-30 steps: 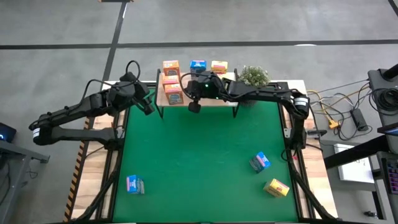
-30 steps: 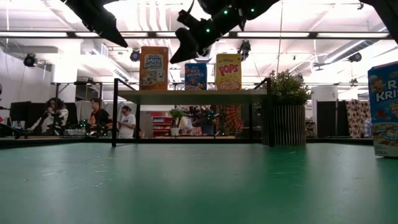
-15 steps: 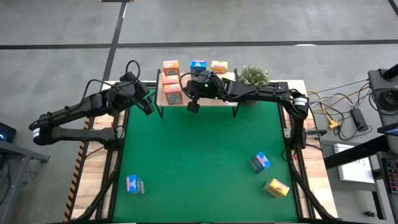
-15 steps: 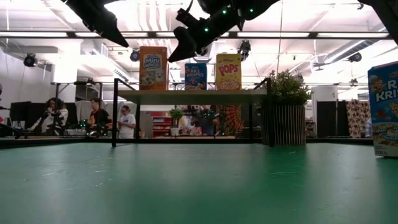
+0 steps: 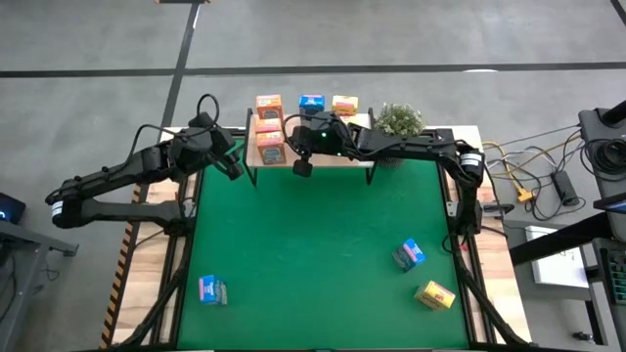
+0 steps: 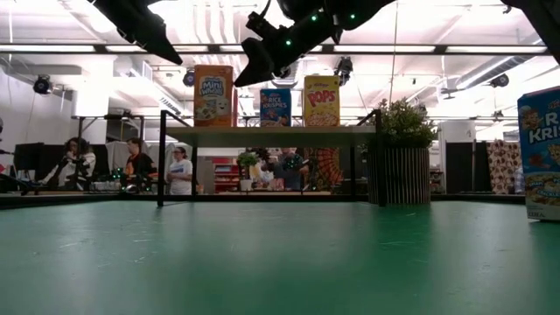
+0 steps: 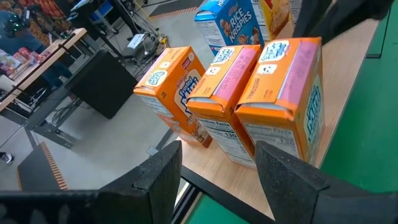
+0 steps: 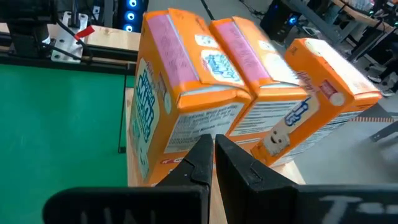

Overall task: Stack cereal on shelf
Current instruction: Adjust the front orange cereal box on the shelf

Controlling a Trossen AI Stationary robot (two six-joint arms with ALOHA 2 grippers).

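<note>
The green mat (image 5: 313, 254) fills most of the table, and the shelf (image 5: 323, 154) stands at its far edge beside a small potted plant (image 5: 398, 119). Six cereal boxes are on the shelf: three orange-pink boxes (image 7: 249, 99) in a row at the left end, with a blue box (image 5: 311, 102) and two yellow boxes (image 5: 343, 104) further along. Three more lie loose on the mat: a blue box (image 5: 212, 289) near the front left, another blue box (image 5: 409, 254) toward the right, and a yellow box (image 5: 434, 294) at the front right. So the job looks a little over half done; any further boxes are not visible. The left gripper (image 5: 231, 167) hangs just beyond the shelf's left end with its fingers spread and nothing between them. The right gripper (image 5: 303, 167) is over the shelf's front edge, just beside the orange-pink row, fingers pressed together and empty.
</note>
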